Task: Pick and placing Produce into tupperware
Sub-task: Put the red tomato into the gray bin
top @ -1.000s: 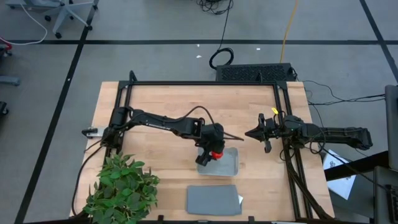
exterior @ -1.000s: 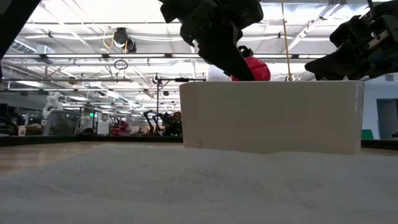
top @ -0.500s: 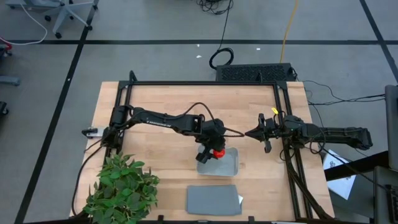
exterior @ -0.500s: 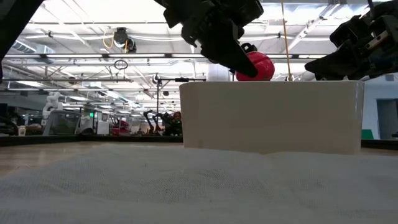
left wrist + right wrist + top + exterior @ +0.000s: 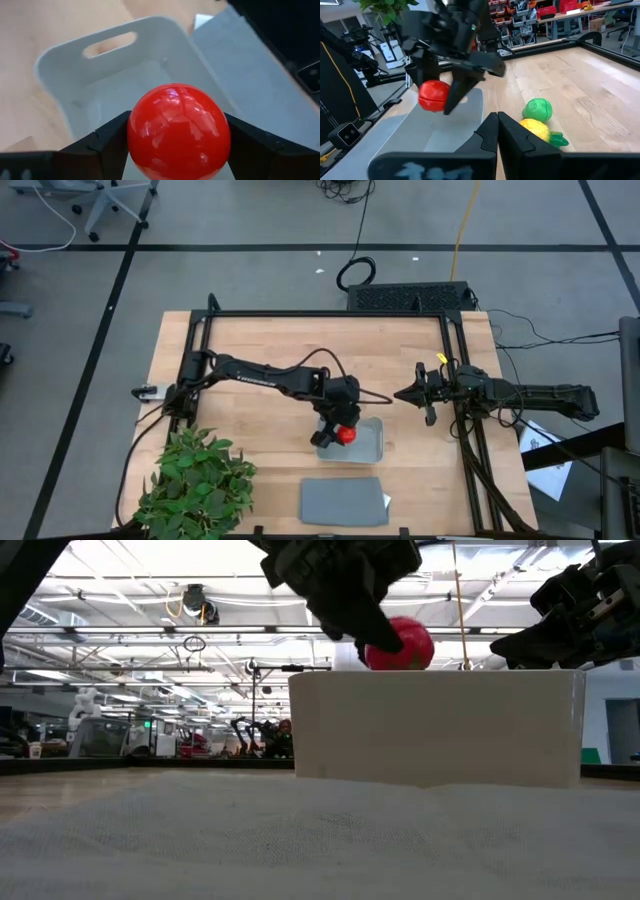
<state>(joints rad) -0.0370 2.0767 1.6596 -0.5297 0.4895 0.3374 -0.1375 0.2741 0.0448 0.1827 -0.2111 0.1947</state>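
My left gripper (image 5: 340, 428) hangs over the pale grey-blue tupperware (image 5: 362, 442), shut on the round red produce (image 5: 346, 434). The low view shows the red produce (image 5: 400, 643) just above the tupperware's wall (image 5: 435, 725). In the right wrist view, the round green produce (image 5: 538, 108) and the yellow one (image 5: 535, 129) with a green tip rest on the wood beside the tupperware (image 5: 420, 135). Both are hidden under my left arm in the high view. My right gripper (image 5: 400, 395) waits shut to the tupperware's right. My left gripper pinches the red produce between its two fingers, one on its left side (image 5: 131, 137) and one on its right side (image 5: 227, 137), at its widest. The fingers (image 5: 365, 630) slant down from above. The red produce is lifted clear over the tupperware's floor (image 5: 115, 95).
A flat darker grey cloth (image 5: 343, 500) lies near the table's near edge, below the tupperware. A big leafy green plant (image 5: 195, 480) fills the near left corner. A black frame (image 5: 325, 313) runs round the table. Bare wood (image 5: 270, 345) lies toward the far edge.
My left gripper, still shut on the red produce, has shifted a little toward the far edge and then back toward the near edge over the tupperware, turning slightly. The produce stays above the rim.
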